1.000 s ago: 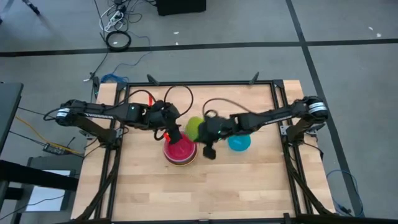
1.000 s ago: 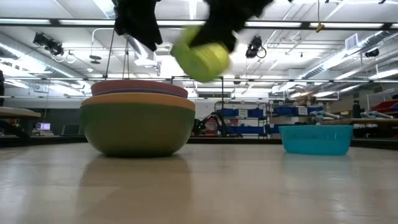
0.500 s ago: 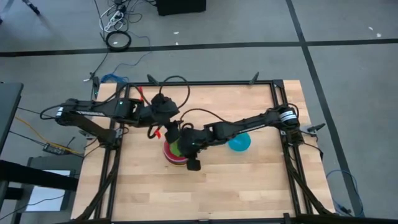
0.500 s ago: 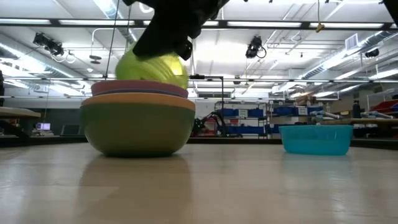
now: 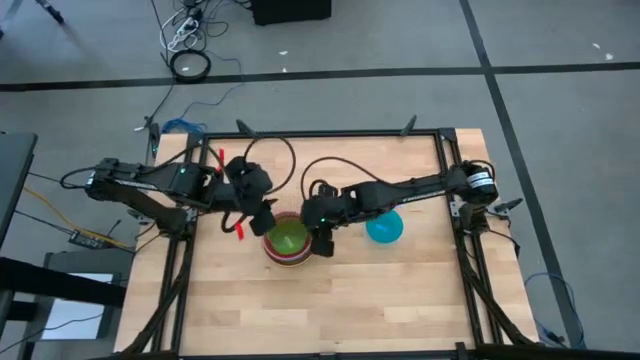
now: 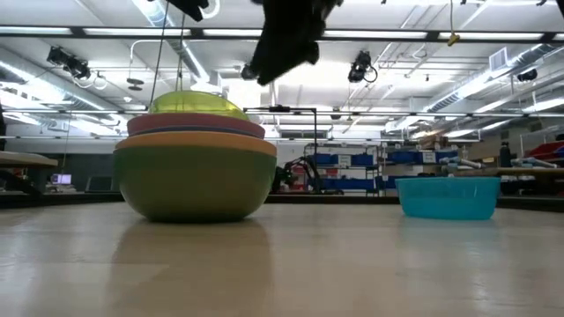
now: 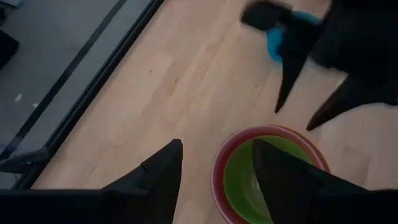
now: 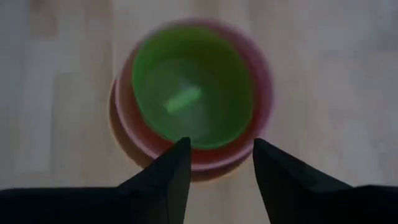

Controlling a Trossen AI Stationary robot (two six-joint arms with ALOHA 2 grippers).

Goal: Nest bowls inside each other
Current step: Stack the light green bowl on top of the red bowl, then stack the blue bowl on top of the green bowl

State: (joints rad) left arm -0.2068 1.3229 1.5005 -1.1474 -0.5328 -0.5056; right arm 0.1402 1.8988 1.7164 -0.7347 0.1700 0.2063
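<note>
A stack of nested bowls point(image 5: 288, 243) stands mid-table, with a dark green bowl point(image 6: 194, 185) outermost and orange and pink rims above it. The lime green bowl point(image 8: 193, 87) lies inside the red one point(image 7: 219, 168), its rim rising above the stack point(image 6: 196, 104). A teal bowl point(image 5: 385, 229) sits alone on the table to the right. My right gripper point(image 8: 219, 149) hovers open just above the stack's right side point(image 5: 324, 242). My left gripper point(image 7: 217, 152) is open above the stack's left side point(image 5: 266, 216). Neither touches a bowl.
A black frame point(image 5: 440, 135) borders the wooden table. Bare tabletop point(image 5: 330, 300) stretches along the near side. Cables loop over the far half of the table behind both arms point(image 5: 270, 150).
My right gripper carried the lime green bowl toward the table's left, over the stack, opened and let it go. The bowl now rests in the stack. The gripper then drew back to the right. My left gripper rose and backed toward the left edge.
</note>
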